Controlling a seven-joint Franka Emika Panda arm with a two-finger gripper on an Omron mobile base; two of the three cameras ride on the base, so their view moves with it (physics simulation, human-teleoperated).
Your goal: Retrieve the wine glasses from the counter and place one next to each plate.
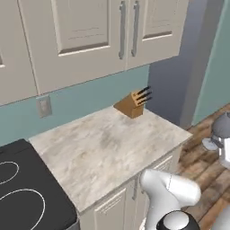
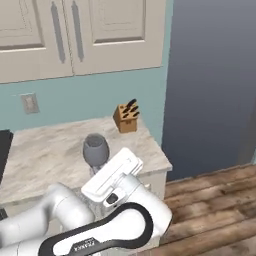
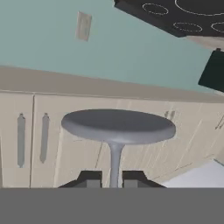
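The tool (image 3: 111, 178) is closed on the thin stem of one wine glass (image 2: 95, 149), lifted well clear of the marbled surface (image 1: 108, 148) and out past its front edge; so the first pickup looks done (no plate is visible, so both placements remain); the glass's bowl looks empty; a knife block (image 1: 133, 104) holds dark-handled knives.

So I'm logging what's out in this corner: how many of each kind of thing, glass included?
Wine glass, its stem between the shut jaws: 1
Knife block: 1
Wall outlet: 1
Stovetop: 1
Total: 4
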